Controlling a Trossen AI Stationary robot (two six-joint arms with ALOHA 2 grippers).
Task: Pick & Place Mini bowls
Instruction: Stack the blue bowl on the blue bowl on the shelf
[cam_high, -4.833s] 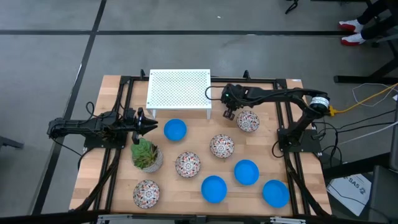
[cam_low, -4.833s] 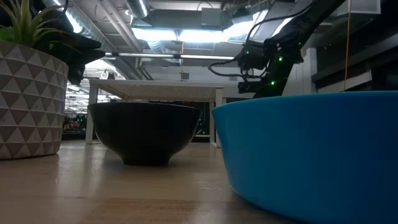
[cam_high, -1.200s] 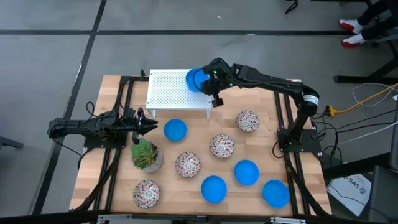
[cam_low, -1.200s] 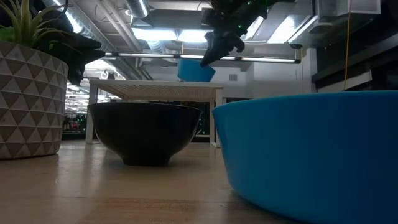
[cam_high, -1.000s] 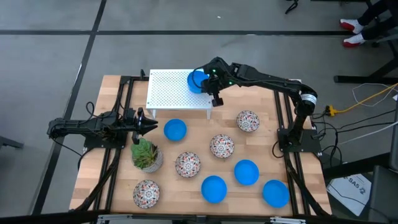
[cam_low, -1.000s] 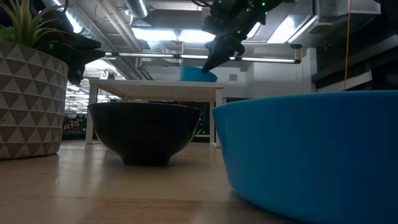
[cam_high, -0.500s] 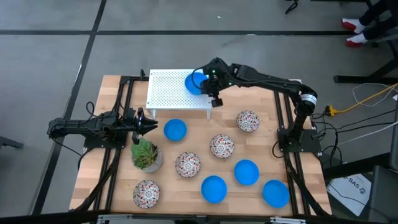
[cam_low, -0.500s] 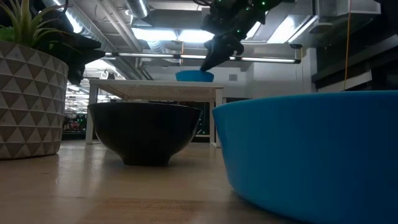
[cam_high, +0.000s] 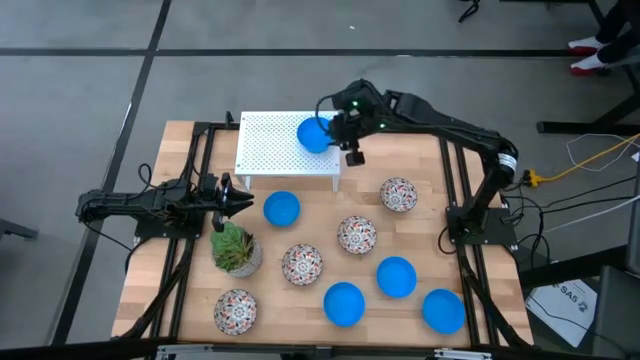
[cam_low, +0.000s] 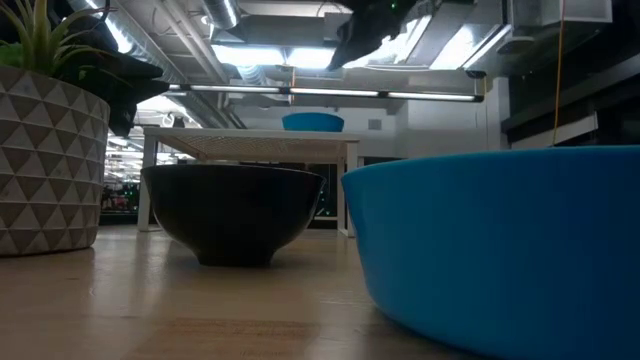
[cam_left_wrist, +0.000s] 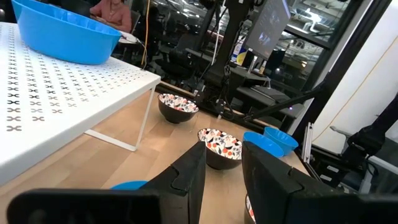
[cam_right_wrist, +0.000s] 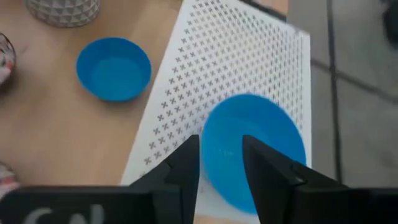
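bowl (cam_high: 314, 135) in plain blue sits on the white perforated shelf (cam_high: 280, 150) at upper centre of the high view, free of any grip. the right gripper (cam_high: 347, 135) hangs just beside and above it, jaws narrowly parted and empty. other blue and patterned bowls (cam_high: 357, 234) dot the counter (cam_high: 400, 330) below. the left gripper (cam_high: 232, 200) waits at middle left near the plant (cam_high: 236, 250), jaws slightly apart, empty.

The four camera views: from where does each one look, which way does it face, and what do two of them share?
High: overhead, straight down; both arms, right gripper above white perforated shelf.
Low: table height, level; bright blue round bowl on the shelf.
Left wrist: forward past its jaws, across the shelf.
Right wrist: downward past its open jaws, over that bowl.
All four share this bowl.
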